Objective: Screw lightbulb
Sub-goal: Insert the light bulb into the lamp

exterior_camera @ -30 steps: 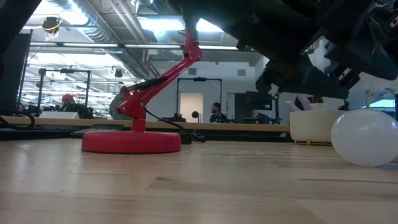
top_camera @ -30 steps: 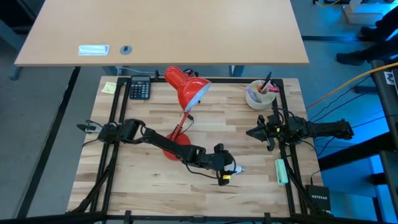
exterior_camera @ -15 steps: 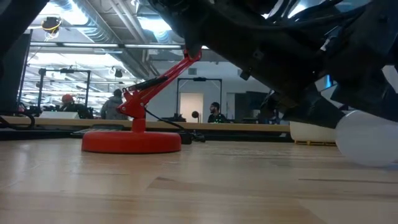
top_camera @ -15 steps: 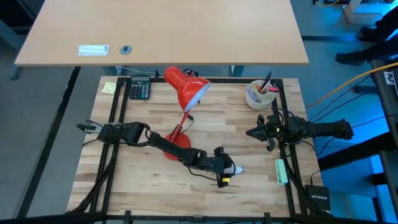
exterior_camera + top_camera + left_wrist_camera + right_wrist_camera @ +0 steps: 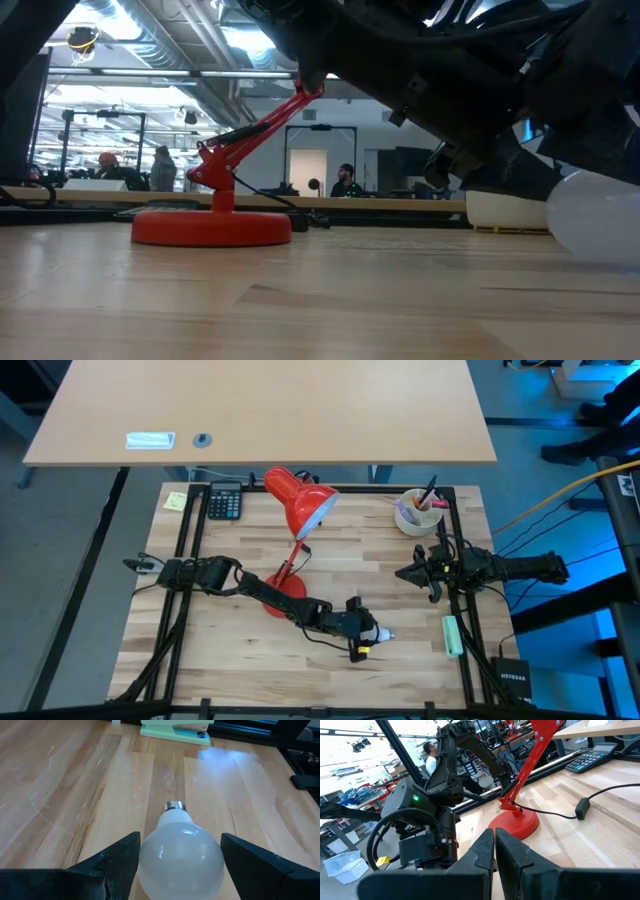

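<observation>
The lightbulb [image 5: 180, 852], white with a silvery screw base [image 5: 174, 806], lies on its side on the wooden table near the front right [image 5: 383, 633]. The base points away from my left gripper. My left gripper [image 5: 368, 632] is low over the table, slanting down, open, with one finger [image 5: 120, 862] on each side of the bulb's globe. In the low view the arm covers part of the bulb [image 5: 597, 218]. The red lamp [image 5: 300, 500] stands on its round base [image 5: 283, 596] behind the left arm. My right gripper [image 5: 494, 850] waits shut at the table's right edge [image 5: 405, 573]. My left gripper has its fingers close against the two sides of the bulb's white globe [image 5: 150, 855], coming level-to-slanting from the table's left, along the bulb. I cannot tell whether they touch it. The bulb rests on the table.
A calculator [image 5: 225, 503] and a yellow note [image 5: 176, 501] lie at the back left. A white cup with pens [image 5: 418, 512] stands at the back right. A green stapler [image 5: 452, 635] lies near the right edge. The lamp's cord [image 5: 580, 807] runs over the table.
My left gripper has sunk toward the table, from above the bulb to astride it, with its finger gap unchanged. The bulb has stayed where it lay.
</observation>
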`<action>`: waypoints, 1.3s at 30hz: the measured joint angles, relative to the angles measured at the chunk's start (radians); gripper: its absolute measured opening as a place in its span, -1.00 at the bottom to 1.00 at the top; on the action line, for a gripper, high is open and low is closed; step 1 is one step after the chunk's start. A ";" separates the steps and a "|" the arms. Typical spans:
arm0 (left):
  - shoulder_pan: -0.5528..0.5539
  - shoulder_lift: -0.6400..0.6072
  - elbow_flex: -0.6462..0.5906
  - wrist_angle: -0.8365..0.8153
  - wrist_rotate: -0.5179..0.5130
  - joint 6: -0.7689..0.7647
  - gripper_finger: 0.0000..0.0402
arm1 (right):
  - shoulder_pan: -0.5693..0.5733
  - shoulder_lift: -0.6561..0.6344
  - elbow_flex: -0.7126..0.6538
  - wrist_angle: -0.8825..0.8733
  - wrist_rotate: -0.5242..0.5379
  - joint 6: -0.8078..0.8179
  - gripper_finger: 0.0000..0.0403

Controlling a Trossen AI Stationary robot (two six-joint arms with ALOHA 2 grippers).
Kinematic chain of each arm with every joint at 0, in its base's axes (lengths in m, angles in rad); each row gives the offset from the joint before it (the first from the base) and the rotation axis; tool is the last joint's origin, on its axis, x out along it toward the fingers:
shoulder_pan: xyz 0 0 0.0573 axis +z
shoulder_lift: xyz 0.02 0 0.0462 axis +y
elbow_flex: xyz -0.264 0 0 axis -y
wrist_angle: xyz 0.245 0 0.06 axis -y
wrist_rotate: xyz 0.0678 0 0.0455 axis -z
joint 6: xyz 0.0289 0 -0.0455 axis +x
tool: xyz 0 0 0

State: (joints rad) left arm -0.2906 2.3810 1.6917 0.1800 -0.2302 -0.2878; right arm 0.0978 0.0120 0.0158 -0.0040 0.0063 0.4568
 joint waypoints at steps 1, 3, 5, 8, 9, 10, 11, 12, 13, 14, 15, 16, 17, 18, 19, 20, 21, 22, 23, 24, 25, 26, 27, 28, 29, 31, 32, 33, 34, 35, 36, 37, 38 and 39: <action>-0.001 0.000 0.000 -0.002 0.004 0.000 0.32 | 0.000 0.000 0.000 0.000 0.000 0.000 -0.89; -0.004 0.000 0.000 -0.008 0.013 0.000 0.32 | 0.000 0.000 0.000 0.000 0.000 0.000 -0.89; -0.003 0.000 -0.001 -0.009 0.032 -0.002 0.32 | 0.000 0.000 0.000 0.000 0.000 0.000 -0.89; -0.002 0.000 -0.001 -0.011 0.040 -0.022 0.32 | 0.000 0.000 0.000 0.000 0.000 0.000 -0.89; -0.002 0.000 -0.001 -0.011 0.041 -0.025 0.32 | 0.000 0.000 0.000 0.000 0.000 0.000 -0.89; -0.003 0.000 -0.001 -0.011 0.041 -0.028 0.32 | 0.000 0.000 0.000 0.000 0.000 0.000 -0.89; -0.003 0.000 -0.001 -0.011 0.041 -0.035 0.32 | 0.000 0.000 0.000 0.000 0.000 0.000 -0.89; -0.002 0.000 -0.001 -0.011 0.041 -0.043 0.32 | 0.000 0.000 0.000 0.000 0.000 0.000 -0.89; -0.002 0.000 -0.001 -0.012 0.041 -0.049 0.32 | 0.000 0.000 0.000 0.000 0.000 0.000 -0.89; 0.000 0.000 -0.001 -0.012 0.047 -0.052 0.32 | 0.000 0.000 0.000 0.000 0.000 0.001 -0.89; 0.003 0.000 -0.001 -0.012 0.058 -0.054 0.34 | 0.000 0.000 0.000 0.000 0.000 0.001 -0.89; 0.003 0.000 -0.001 -0.012 0.063 -0.054 0.37 | 0.000 0.000 0.000 0.000 0.000 0.001 -0.89; 0.005 0.000 -0.001 -0.014 0.063 -0.058 0.41 | 0.000 0.000 0.000 0.000 0.000 0.000 -0.89; 0.008 0.000 -0.001 -0.017 0.065 -0.062 0.45 | 0.000 0.000 0.000 0.000 0.000 0.000 -0.89; 0.011 0.000 -0.001 -0.022 0.073 -0.067 0.51 | 0.000 0.000 0.000 0.000 0.000 0.001 -0.89; 0.015 0.000 -0.001 -0.023 0.085 -0.067 0.57 | 0.000 0.000 0.000 0.000 0.000 0.001 -0.89; 0.018 0.000 -0.001 -0.023 0.099 -0.067 0.63 | 0.000 0.000 0.000 0.000 0.000 0.001 -0.89; 0.021 0.000 -0.001 -0.022 0.114 -0.068 0.70 | 0.000 0.000 0.000 0.000 0.000 0.001 -0.89; 0.024 0.000 -0.001 -0.020 0.125 -0.072 0.76 | 0.000 0.000 0.000 0.000 0.000 0.001 -0.89; 0.026 0.000 -0.001 -0.017 0.132 -0.073 0.81 | 0.000 0.000 0.000 0.000 0.000 0.001 -0.89; 0.026 0.000 -0.001 -0.015 0.133 -0.075 0.85 | 0.000 0.000 0.000 0.000 0.000 0.001 -0.89; 0.025 0.000 -0.001 -0.015 0.133 -0.075 0.89 | 0.000 0.000 0.000 0.000 0.000 0.001 -0.89; 0.023 0.000 -0.001 -0.015 0.135 -0.072 0.91 | 0.000 0.000 0.000 0.000 0.000 0.001 -0.89; 0.020 0.000 -0.001 -0.017 0.136 -0.063 0.93 | 0.000 0.000 0.000 0.000 0.000 0.001 -0.89; 0.017 0.000 -0.001 -0.019 0.137 -0.050 0.94 | 0.000 0.000 0.000 0.000 0.000 0.001 -0.89; 0.011 0.000 -0.001 -0.021 0.139 -0.042 0.94 | 0.000 0.000 0.000 0.000 0.000 0.001 -0.89; 0.008 0.000 -0.001 -0.021 0.139 -0.037 0.94 | 0.000 0.000 0.000 0.000 0.000 0.001 -0.89; 0.006 0.000 -0.001 -0.021 0.140 -0.028 0.94 | 0.000 0.000 0.000 0.000 0.000 0.001 -0.89; 0.004 0.000 -0.001 -0.020 0.136 -0.018 0.94 | 0.000 0.000 0.000 0.000 0.000 -0.001 -0.89; 0.001 0.000 -0.001 -0.020 0.115 -0.018 0.94 | 0.000 0.000 0.000 0.000 0.000 -0.006 -0.89; -0.001 0.000 -0.001 -0.022 0.088 -0.018 0.94 | 0.000 0.000 0.000 0.000 0.000 -0.014 -0.89; -0.005 0.000 -0.001 -0.028 0.070 -0.017 0.94 | 0.000 0.000 0.000 0.000 0.000 -0.017 -0.89; -0.006 0.003 0.000 -0.029 0.056 -0.011 0.94 | 0.000 0.000 0.000 0.000 0.000 -0.017 -0.89; -0.006 0.005 0.000 -0.029 0.049 -0.004 0.94 | 0.000 0.000 0.000 0.000 0.000 -0.017 -0.89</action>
State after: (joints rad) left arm -0.2970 2.3859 1.6913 0.1506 -0.1810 -0.2916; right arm 0.0978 0.0120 0.0158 -0.0040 0.0067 0.4394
